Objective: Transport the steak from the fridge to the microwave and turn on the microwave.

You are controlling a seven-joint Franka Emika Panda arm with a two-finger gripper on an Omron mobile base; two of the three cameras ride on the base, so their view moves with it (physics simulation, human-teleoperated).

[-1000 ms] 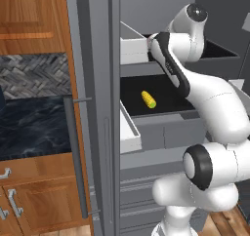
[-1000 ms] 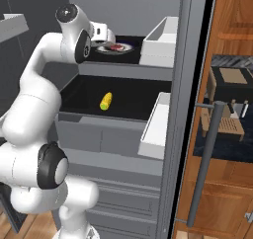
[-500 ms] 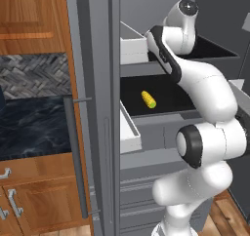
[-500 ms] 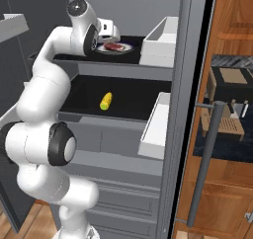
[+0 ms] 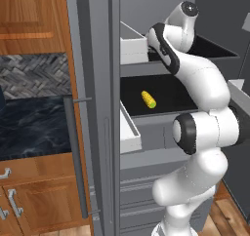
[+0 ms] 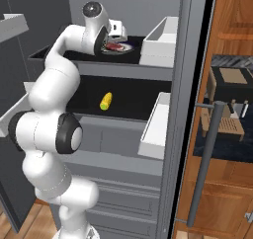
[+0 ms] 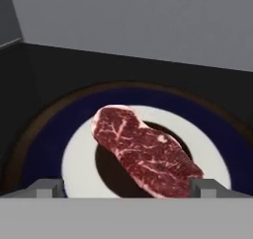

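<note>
Now poised over steak [image 7: 146,151] on plate [image 7: 79,159], fingers [image 7: 47,187] spread wide, one each side. Needs lowering straight, meat centred between tips, before closing.

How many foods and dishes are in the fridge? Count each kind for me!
Steak: 1
Corn cob: 1
Plate: 1, on the upper shelf, under the steak
White bins: 4, two at each shelf level
Total: 7 things
</note>
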